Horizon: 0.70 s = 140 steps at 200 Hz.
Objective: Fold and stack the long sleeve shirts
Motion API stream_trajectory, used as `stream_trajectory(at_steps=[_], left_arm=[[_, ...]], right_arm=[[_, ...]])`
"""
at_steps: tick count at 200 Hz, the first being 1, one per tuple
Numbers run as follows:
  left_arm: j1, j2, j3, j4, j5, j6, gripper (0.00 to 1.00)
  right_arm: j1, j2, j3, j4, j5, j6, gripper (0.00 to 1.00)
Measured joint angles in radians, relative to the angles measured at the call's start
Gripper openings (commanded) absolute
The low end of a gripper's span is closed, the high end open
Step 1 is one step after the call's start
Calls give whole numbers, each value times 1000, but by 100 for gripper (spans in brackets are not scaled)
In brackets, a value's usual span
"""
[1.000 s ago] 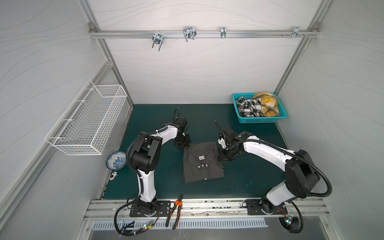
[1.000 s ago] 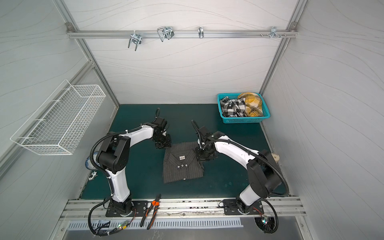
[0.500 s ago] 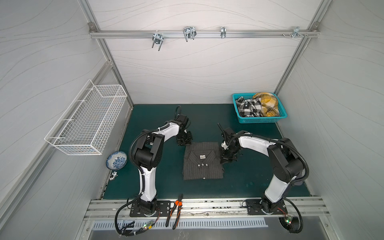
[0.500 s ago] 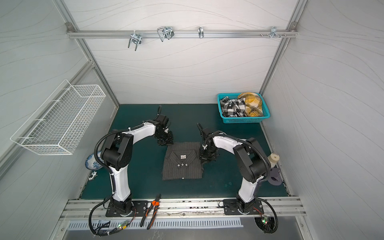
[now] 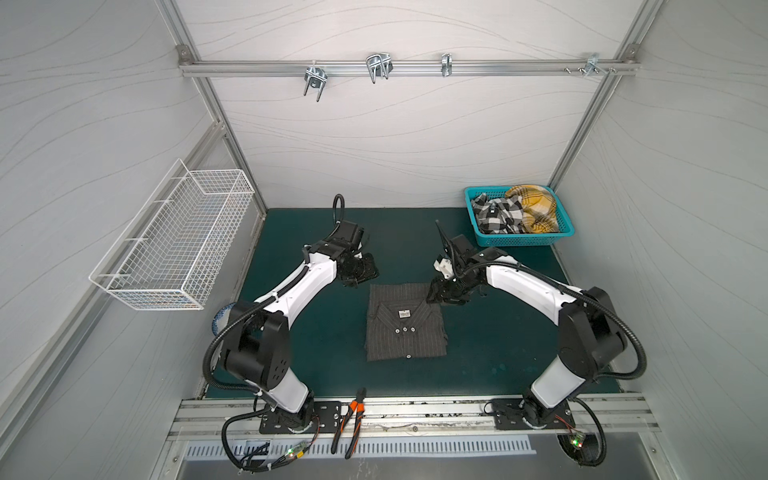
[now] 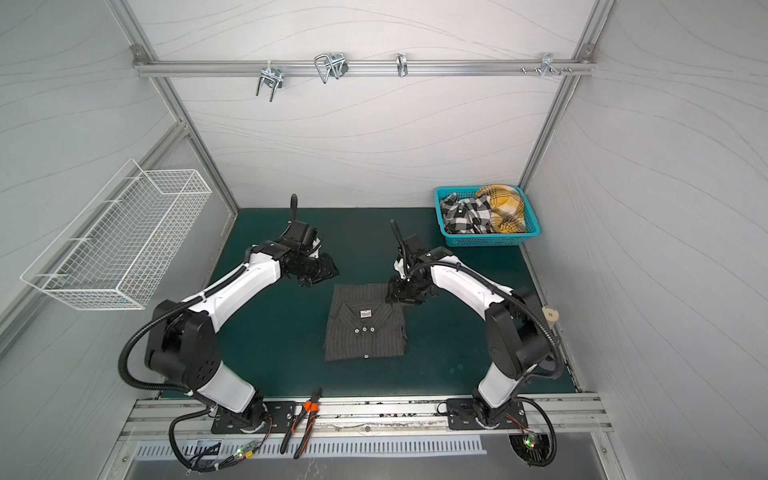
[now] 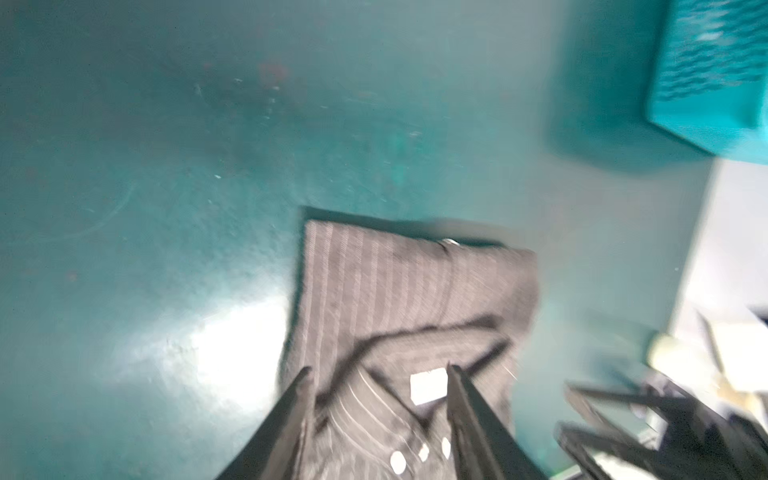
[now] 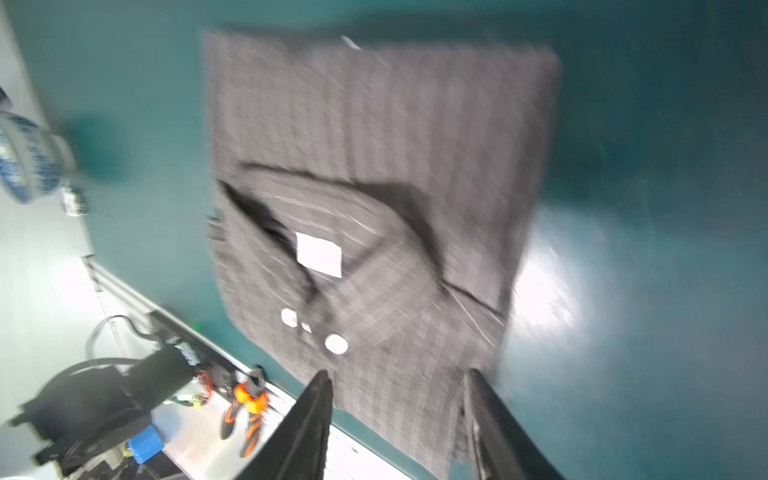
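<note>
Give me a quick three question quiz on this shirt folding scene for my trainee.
1. True or false: the striped shirt lies folded on the green mat, label showing.
2. The plaid garments lie: A) on the mat, B) in the teal basket, C) on the shirt.
3. Fill in: the left end effector and right end effector are both ____, holding nothing.
Key: 1 true; 2 B; 3 open.

Top views are bright, even, sharp, with walls [image 5: 83, 124] bowing toward 9 and 3 o'clock. Wrist views are pretty motion-blurred, with white glare on the mat [image 7: 232, 332] beside the shirt [image 7: 395, 282].
</note>
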Motion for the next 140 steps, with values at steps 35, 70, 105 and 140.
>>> stream_trajectory(at_steps=[35,70,105,140], left_arm=[[-32,85,-80,8,56,3,52],[-58,154,-104,10,85,4,46],[-61,161,-102,32,101,6,25],[-61,195,-100,40,111,4,6]], right_arm=[[6,130,55,26,-11,-35,54],[25,163,53,26,-11,-49,48],[38,167,53,26,-2,-63,36],[38,178,54,26,16,-66,16]])
